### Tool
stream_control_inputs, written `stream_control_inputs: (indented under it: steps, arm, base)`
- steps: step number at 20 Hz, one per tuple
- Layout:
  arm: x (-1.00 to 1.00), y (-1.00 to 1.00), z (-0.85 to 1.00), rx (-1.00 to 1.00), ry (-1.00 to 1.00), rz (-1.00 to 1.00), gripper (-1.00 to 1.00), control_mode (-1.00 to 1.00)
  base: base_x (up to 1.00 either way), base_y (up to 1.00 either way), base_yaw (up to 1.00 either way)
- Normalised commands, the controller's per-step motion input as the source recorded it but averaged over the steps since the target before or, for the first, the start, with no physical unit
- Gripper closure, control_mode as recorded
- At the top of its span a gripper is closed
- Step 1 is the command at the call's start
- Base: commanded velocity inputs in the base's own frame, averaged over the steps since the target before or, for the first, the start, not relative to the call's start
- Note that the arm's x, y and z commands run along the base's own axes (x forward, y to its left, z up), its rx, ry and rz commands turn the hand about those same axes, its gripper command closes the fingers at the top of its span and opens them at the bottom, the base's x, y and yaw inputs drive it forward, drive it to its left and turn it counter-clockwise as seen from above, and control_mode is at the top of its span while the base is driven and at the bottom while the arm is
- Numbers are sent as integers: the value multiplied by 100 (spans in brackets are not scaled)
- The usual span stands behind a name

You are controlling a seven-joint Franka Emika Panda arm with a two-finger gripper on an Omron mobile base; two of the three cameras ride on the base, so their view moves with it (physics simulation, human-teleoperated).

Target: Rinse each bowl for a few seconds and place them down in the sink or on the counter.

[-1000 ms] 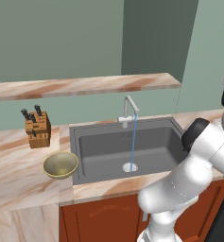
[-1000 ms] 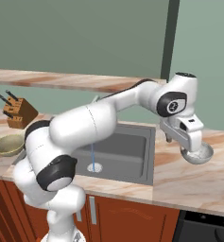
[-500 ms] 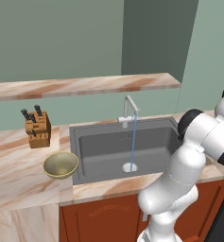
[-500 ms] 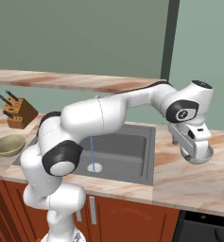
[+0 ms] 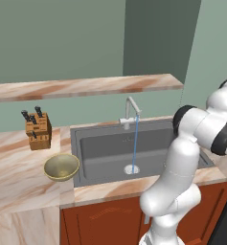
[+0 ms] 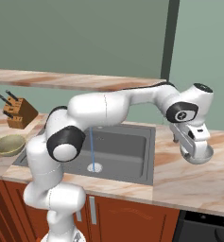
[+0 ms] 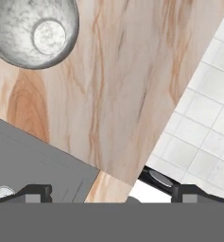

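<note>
Since the earlier frames, the white arm has swung its hand further right along the counter, and the two-finger gripper point(image 6: 194, 142) now stands on the near side of the pale grey round bowl point(image 6: 199, 156). Its jaws are spread wide apart with nothing between them; whether a finger touches the bowl cannot be told.

At 9 o'clock in the right base view sits the wooden knife block point(image 6: 19, 113), and just below it the dull olive-gold glossy bowl point(image 6: 8, 144) rests upright on the pink-beige marbled counter point(image 6: 184, 182), just beside the left rim of the large dark grey rectangular sink point(image 6: 127, 156). A thin blue stream of water point(image 6: 91, 149) falls to the round pale drain point(image 6: 94, 167); the left base view shows it leaving the slim silver gooseneck faucet point(image 5: 130, 111).

At 3 o'clock the grey bowl rests on the counter, right of the sink. In the hand view it lies at 11 o'clock, mottled grey point(image 7: 34, 31).
</note>
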Motion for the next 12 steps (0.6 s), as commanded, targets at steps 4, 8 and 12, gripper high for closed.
stream_control_inputs:
  steps: [4, 8, 12]
  arm:
    - [9, -14, -26, 0, -3, -3, -100, -100]
    - [10, -9, -28, 0, -5, -3, -100, -100]
    - [14, -2, -19, 0, -7, -1, -100, -100]
  base:
    - [0, 0, 0]
    - [0, 0, 0]
    - [0, 0, 0]
